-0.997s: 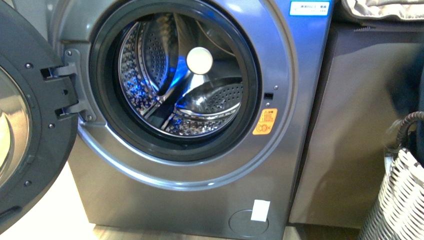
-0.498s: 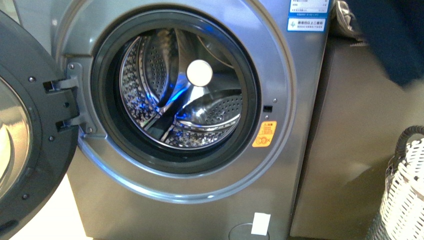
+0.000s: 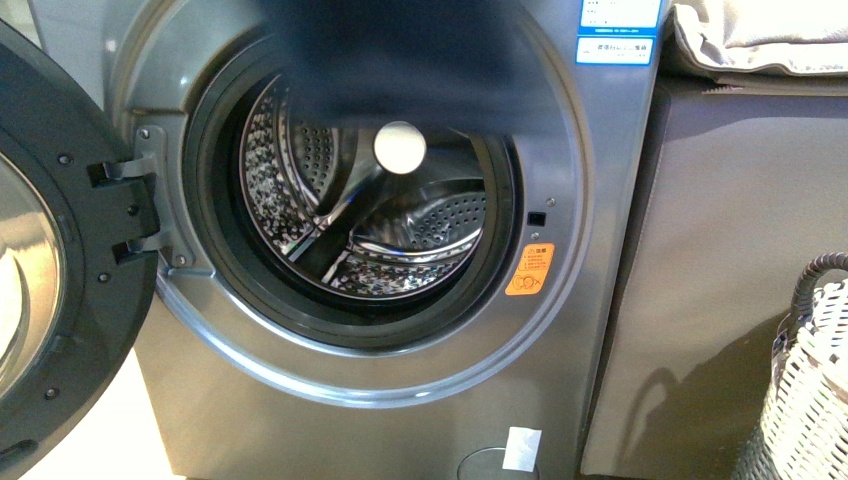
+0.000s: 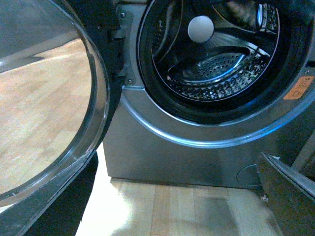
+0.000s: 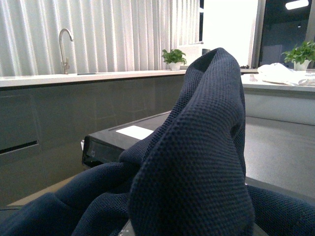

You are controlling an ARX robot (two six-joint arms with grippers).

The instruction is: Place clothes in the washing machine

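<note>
We log floppy dark navy-blue knit clothes [image 3: 400,60] blurred across the top of the open mouth of the grey metallic washing machine [image 3: 330,420]; fabric hides our right tool, grip unreadable.

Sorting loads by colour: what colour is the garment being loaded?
The garment is dark navy blue, finely knit; clearest in the right wrist view.

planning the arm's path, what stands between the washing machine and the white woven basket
In the front view, a plain grey-brown cabinet stands between the washing machine and the woven basket, with a beige folded cloth on top of it.
</note>
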